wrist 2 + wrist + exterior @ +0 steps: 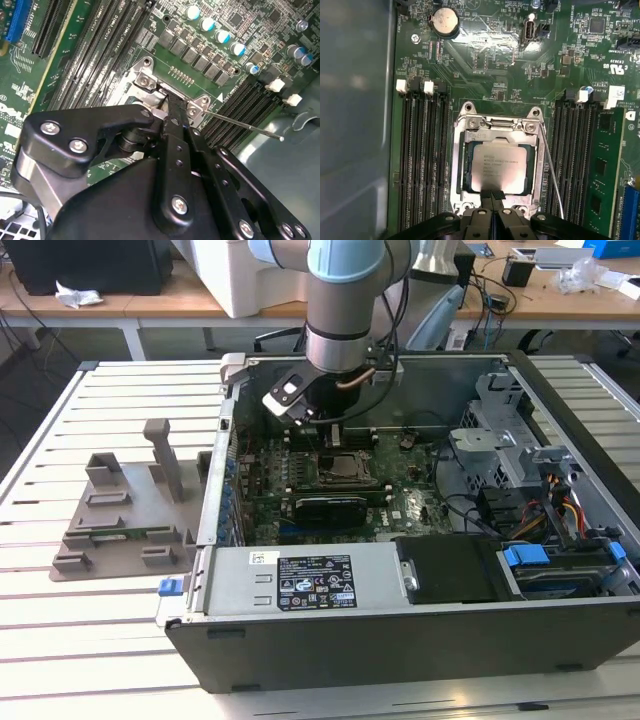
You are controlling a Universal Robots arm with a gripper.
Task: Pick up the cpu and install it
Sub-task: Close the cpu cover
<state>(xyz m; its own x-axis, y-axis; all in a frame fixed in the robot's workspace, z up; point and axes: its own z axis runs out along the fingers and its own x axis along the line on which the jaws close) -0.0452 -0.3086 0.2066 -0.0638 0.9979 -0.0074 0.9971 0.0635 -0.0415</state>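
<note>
The cpu (499, 167), a flat silver square with a thin green rim, lies flat inside the metal socket frame (458, 165) on the green motherboard in the first wrist view. My gripper (492, 194) is shut, its two black fingers pressed together with nothing between them, and their tips stand over the cpu's edge. In the second wrist view the gripper (170, 107) points down at the socket frame's rim (145, 80). In the exterior view the gripper (322, 430) hangs inside the open computer case just above the socket (345, 468).
Memory slots (420, 150) flank the socket, and a thin wire lever (552, 170) runs along one side. The case holds a silver power supply box (300, 580) and a drive cage (520, 470). A grey fixture plate (125, 520) with upright posts sits at the exterior view's left.
</note>
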